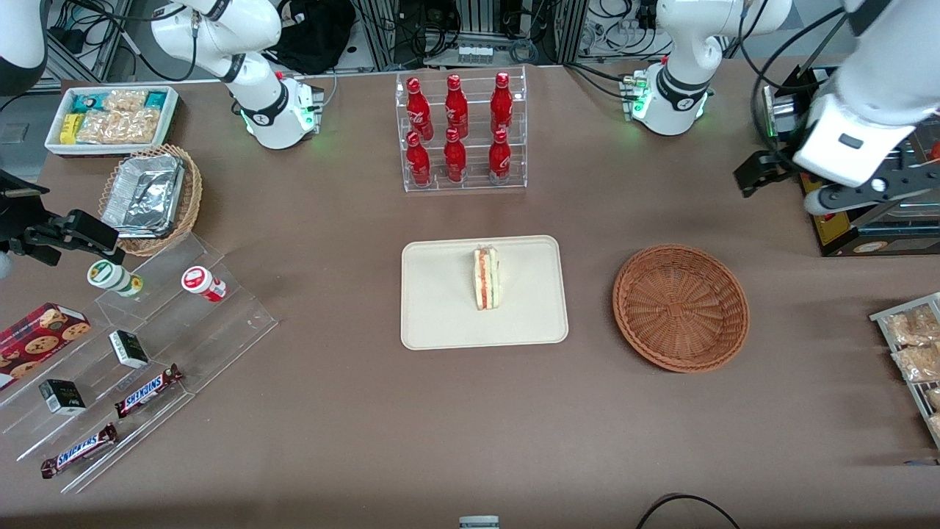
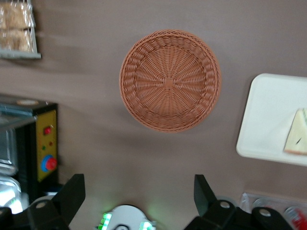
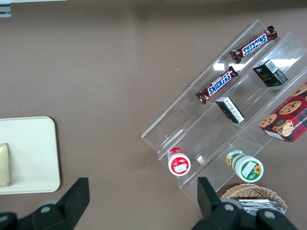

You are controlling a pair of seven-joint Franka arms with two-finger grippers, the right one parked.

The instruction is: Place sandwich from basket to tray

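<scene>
Front view shows the sandwich (image 1: 485,278) lying on the tray (image 1: 440,323), the basket (image 1: 681,307) beside the tray bare, and the gripper (image 2: 139,191) high above the basket with fingers (image 2: 72,194) spread wide holding nothing, so I think the job looks done and the arm only needs to park.

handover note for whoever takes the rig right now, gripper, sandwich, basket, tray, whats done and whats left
Gripper: jaws open, holding nothing, raised high over the working arm's end of the table.
Sandwich: lying on the tray, near its middle.
Basket: empty, on the table beside the tray, toward the working arm's end.
Done: the sandwich is out of the basket, on the tray and released.
Left: nothing apparent; the arm already looks clear.
</scene>
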